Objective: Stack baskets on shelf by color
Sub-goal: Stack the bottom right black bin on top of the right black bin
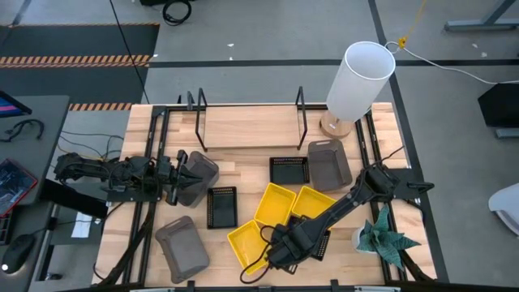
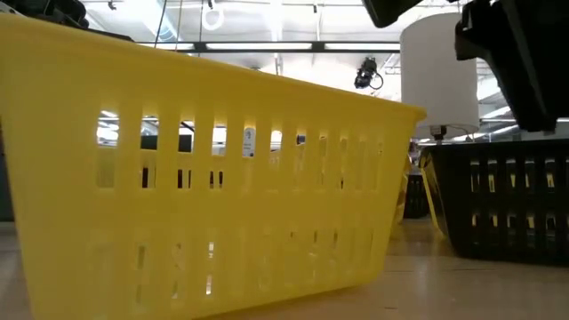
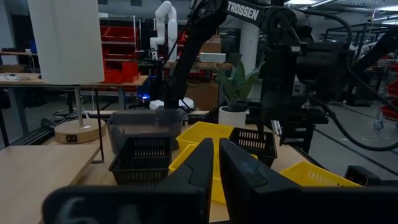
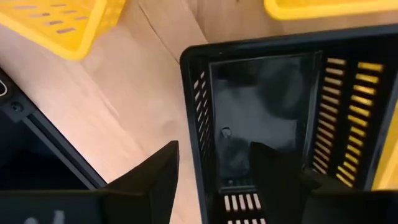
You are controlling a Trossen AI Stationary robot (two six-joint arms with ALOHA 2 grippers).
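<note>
The light is bright and even, coming from ceiling strips seen in the low view. On the tabletop [image 1: 243,134] shadows are soft and short. In the low view the yellow basket [image 2: 204,169] is very close and slightly soft, and light shines through its slots. In the wrist views the near fingers [image 3: 205,168] are dark and out of focus.
</note>
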